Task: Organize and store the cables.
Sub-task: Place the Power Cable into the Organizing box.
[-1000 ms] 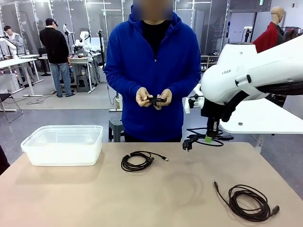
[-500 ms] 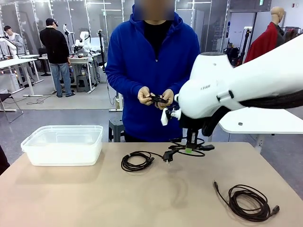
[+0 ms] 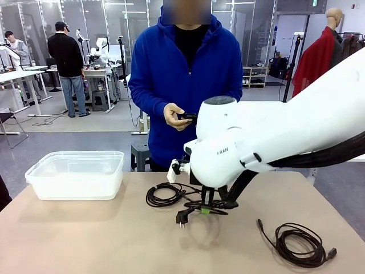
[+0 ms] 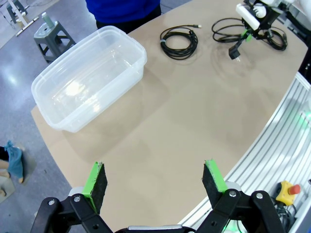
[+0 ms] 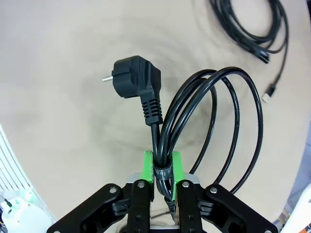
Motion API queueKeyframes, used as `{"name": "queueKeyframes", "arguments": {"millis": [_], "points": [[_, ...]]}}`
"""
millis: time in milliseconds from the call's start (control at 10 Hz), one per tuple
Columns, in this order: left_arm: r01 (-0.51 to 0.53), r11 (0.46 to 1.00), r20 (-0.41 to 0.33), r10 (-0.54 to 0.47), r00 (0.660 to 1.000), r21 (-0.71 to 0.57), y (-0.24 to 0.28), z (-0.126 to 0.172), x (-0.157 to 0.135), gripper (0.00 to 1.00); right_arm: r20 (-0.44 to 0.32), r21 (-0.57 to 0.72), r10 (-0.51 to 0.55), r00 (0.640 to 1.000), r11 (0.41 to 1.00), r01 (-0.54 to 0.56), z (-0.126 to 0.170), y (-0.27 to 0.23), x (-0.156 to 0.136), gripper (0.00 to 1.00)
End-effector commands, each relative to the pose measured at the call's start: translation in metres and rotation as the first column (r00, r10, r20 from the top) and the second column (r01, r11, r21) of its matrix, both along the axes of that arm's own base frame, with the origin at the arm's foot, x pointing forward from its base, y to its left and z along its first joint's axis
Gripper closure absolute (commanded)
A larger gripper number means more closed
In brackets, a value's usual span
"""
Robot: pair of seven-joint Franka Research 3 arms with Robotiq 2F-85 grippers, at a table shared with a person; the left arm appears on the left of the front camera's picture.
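Note:
My right gripper [image 3: 205, 210] [image 5: 162, 167] is shut on a coiled black power cable [image 5: 209, 121] [image 3: 212, 206] and carries it just above the table's middle; its plug [image 5: 136, 80] [image 3: 182, 217] dangles toward the tabletop. A second coiled cable [image 3: 164, 194] [image 4: 179, 41] [image 5: 252, 29] lies on the table beside it, toward the bin. A third coil [image 3: 299, 244] rests near the front right. The person holds another small cable [image 3: 188, 118] in both hands. My left gripper [image 4: 155, 177] hangs open high over the table's near edge, holding nothing.
A clear plastic bin [image 3: 76, 174] [image 4: 90, 77] stands at the table's far left, with nothing inside. The person in a blue hoodie [image 3: 185, 74] stands at the far edge. The table's edge and a metal rail [image 4: 277, 141] show in the left wrist view.
My right arm has swung leftward and lower across the table, carrying the power cable from the far right edge to the middle, close beside the small coil.

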State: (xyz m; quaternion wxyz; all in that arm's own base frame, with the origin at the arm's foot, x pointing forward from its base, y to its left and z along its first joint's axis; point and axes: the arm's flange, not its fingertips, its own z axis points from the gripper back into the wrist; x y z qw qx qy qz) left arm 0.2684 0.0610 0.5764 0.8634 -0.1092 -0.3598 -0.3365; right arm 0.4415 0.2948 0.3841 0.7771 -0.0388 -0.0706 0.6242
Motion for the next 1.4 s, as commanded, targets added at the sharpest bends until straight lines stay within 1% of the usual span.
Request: {"name": "queueKeyframes", "arguments": {"millis": [0,100,200,400,500,600,700,800,900,1100,1300], "points": [[0.002,1.000,0.002,-0.002,1.000,0.001,0.001,0.000,0.000,0.00,0.021,0.029,-0.032,0.999,0.999,0.031,-0.021,0.007,-0.006,1.00],[0.002,1.000,0.002,-0.002,1.000,0.001,0.001,0.000,0.000,0.00,0.010,0.055,-0.018,1.000,0.998,0.018,-0.030,0.011,-0.012,1.00],[0.002,1.000,0.002,-0.002,1.000,0.001,0.001,0.000,0.000,0.00,-0.016,0.071,0.003,1.000,0.998,-0.002,-0.038,0.016,-0.017,1.00],[0.002,1.000,0.002,-0.002,1.000,0.001,0.001,0.000,0.000,0.00,-0.054,0.071,0.032,0.998,0.997,-0.028,-0.059,0.020,-0.025,1.00],[0.002,1.000,0.002,-0.002,1.000,0.001,0.001,0.000,0.000,0.00,-0.073,0.084,0.040,0.997,0.996,-0.033,-0.064,0.021,-0.027,1.00],[0.002,1.000,0.002,-0.002,1.000,0.001,0.001,0.000,0.000,0.00,-0.070,0.090,0.053,0.996,0.995,-0.047,-0.065,0.021,-0.029,0.72],[0.002,1.000,0.002,-0.002,1.000,0.001,0.001,0.000,0.000,0.00,-0.064,0.096,0.063,0.996,0.994,-0.057,-0.061,0.019,-0.031,0.50],[0.002,1.000,0.002,-0.002,1.000,0.001,0.001,0.000,0.000,0.00,-0.059,0.095,0.054,0.997,0.994,-0.049,-0.056,0.019,-0.032,0.40],[0.002,1.000,0.002,-0.002,1.000,0.001,0.001,0.000,0.000,0.00,-0.072,0.099,0.045,0.996,0.994,-0.038,-0.050,0.018,-0.034,0.18],[0.002,1.000,0.002,-0.002,1.000,0.001,0.001,0.000,0.000,0.00,-0.062,0.106,0.037,0.997,0.994,-0.030,-0.040,0.015,-0.037,0.00],[0.002,1.000,0.002,-0.002,1.000,0.001,0.001,0.000,0.000,0.00,-0.056,0.131,0.032,0.998,0.991,-0.025,-0.029,0.004,-0.039,0.00]]}}
